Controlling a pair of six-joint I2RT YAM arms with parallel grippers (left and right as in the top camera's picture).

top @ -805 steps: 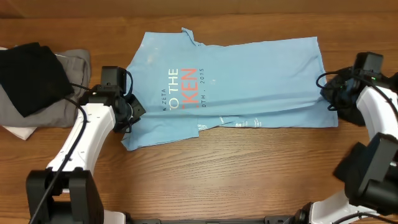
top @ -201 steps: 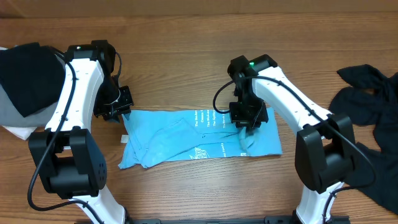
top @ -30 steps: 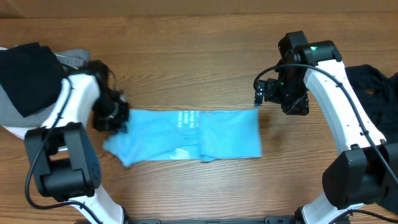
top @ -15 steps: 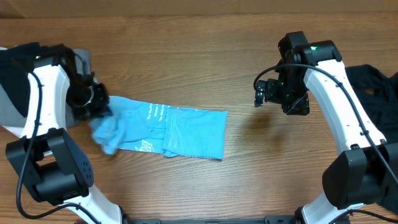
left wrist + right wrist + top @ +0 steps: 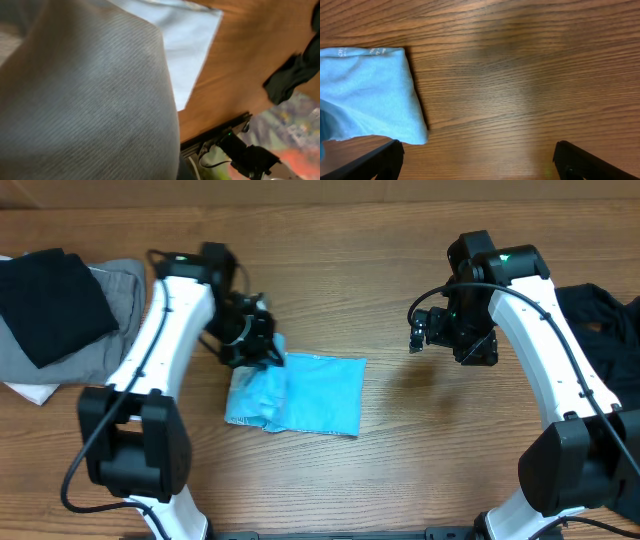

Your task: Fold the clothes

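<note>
2 grippers showed: left gripper (image 5: pixel 258 350) clamped the blue T-shirt (image 5: pixel 315 395) mid-frame; right gripper (image 5: pixel 418 337) hovered upper right, jaws apart.

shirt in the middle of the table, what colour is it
The shirt is light sky blue, clearest in the overhead view.

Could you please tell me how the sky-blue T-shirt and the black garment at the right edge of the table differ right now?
The sky-blue T-shirt is still being folded mid-table; the black garment lies loose and rumpled at the right edge. The left gripper is at the T-shirt's corner; no gripper touches the black garment. Both rest on the wooden table.
</note>
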